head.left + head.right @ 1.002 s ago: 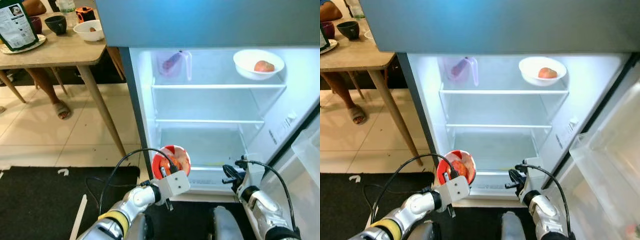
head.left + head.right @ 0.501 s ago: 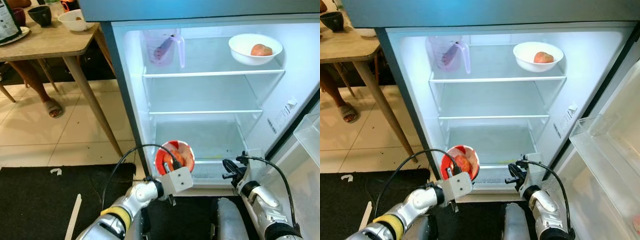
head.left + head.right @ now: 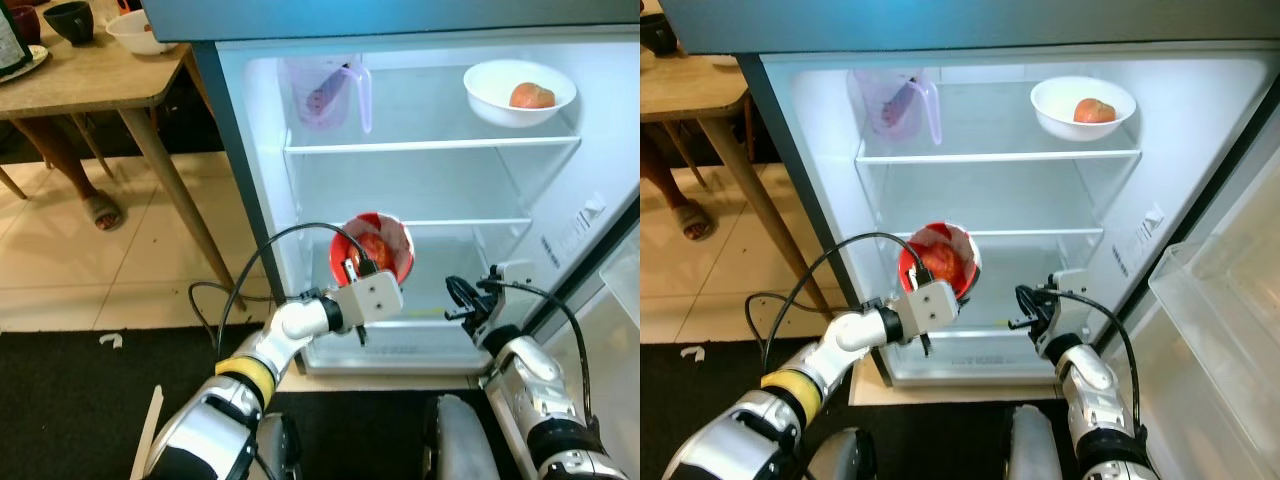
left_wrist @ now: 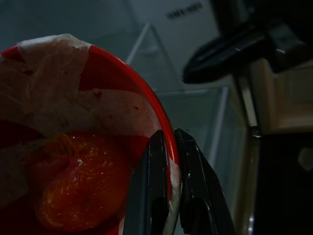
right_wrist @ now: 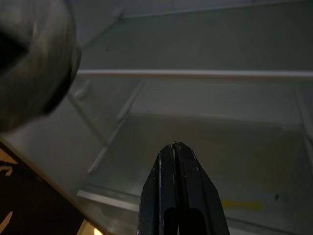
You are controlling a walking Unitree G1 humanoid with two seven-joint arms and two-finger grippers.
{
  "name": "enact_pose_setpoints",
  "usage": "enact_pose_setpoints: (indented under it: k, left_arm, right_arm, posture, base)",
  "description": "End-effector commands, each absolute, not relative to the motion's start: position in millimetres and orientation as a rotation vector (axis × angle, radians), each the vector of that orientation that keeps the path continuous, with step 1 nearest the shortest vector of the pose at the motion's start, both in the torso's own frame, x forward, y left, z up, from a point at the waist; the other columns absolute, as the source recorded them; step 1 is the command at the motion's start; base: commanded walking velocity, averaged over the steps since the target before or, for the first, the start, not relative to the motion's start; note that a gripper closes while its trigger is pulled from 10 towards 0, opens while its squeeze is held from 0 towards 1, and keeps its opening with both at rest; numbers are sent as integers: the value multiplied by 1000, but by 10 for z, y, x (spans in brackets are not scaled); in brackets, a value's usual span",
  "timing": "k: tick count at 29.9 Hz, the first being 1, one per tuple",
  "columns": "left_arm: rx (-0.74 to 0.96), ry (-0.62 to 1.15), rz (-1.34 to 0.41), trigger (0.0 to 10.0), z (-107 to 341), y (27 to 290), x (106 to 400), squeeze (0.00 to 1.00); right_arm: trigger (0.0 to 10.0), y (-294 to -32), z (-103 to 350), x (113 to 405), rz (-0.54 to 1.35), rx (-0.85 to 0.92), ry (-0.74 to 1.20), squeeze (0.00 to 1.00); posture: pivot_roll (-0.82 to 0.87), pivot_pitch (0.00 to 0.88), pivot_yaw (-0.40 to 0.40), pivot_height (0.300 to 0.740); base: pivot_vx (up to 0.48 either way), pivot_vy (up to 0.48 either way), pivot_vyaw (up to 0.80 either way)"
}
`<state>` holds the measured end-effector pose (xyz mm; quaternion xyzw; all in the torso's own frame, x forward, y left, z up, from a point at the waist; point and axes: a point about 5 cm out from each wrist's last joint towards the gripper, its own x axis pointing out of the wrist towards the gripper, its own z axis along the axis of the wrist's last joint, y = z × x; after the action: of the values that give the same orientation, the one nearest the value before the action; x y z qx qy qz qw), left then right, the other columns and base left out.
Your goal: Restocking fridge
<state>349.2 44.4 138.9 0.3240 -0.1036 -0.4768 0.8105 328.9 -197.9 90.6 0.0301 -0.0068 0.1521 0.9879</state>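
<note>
Open fridge [image 3: 250, 200] ahead, lit inside, door swung to the right. Left gripper [image 4: 168, 147] pinched on the rim of a red bowl [image 3: 372, 248], one black finger inside the rim and one outside, almost touching. Bowl held up in front of the fridge opening, about level with the middle shelf [image 3: 470, 222], tilted toward the camera. Inside the bowl, something orange-red and glossy [image 4: 73, 181], maybe a peeled fruit, under crumpled clear film; hard to say more in the dark wrist view. Right gripper [image 5: 175, 149] low at the right side of the opening, near the bottom compartment, fingers pressed together with nothing between them. On the top shelf [image 3: 430, 145], a clear jug [image 3: 325, 92] at the left and a white bowl [image 3: 519, 92] at the right, well apart, with one reddish fruit [image 3: 531, 96] in the white bowl. To the left of the fridge, a wooden table [image 3: 90, 85] with a dark cup [image 3: 72, 20] and a small white bowl [image 3: 135, 32], and under the table a person's foot in a sandal [image 3: 96, 211] on the tiled floor. Black mat [image 3: 90, 400] on the floor in front.
</note>
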Motion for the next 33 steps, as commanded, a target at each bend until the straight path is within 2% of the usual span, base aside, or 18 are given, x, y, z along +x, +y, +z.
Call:
enact_pose_setpoints:
  k: [1, 7, 13, 19, 29, 33]
  left_arm:
    - [698, -260, -999, 10000, 1551, 487, 3558, 0]
    - [721, -290, -965, 10000, 1880, 473, 3710, 0]
    - [696, -270, -984, 10000, 1944, 430, 3733, 0]
    - [697, -263, -1000, 10000, 1999, 394, 3750, 0]
    - [763, -283, -1060, 10000, 2101, 282, 3732, 0]
    - [787, -308, -1049, 10000, 2286, 273, 3772, 0]
  right_arm:
    - [10000, -1975, 914, 3273, 301, 41, -20, 0]
    - [10000, -2056, 1321, 3296, 273, -21, -201, 0]
    - [10000, -2071, 1394, 3284, 269, -50, -204, 0]
    - [10000, -2079, 1399, 3286, 245, -50, -183, 0]
    - [10000, -2041, 1540, 3246, 251, -43, -246, 0]
    - [10000, -2050, 1700, 3233, 252, -59, -304, 0]
  posture:
    - [-81, 196, 60, 580]
    - [-85, 213, 71, 580]
    - [-78, 231, 80, 580]
    - [-78, 233, 87, 560]
    - [-82, 239, 97, 555]
    - [-80, 243, 100, 555]
  base:
    - [0, 0, 0]
    - [0, 0, 0]
    - [0, 0, 0]
    - [0, 0, 0]
    - [0, 0, 0]
    - [0, 0, 0]
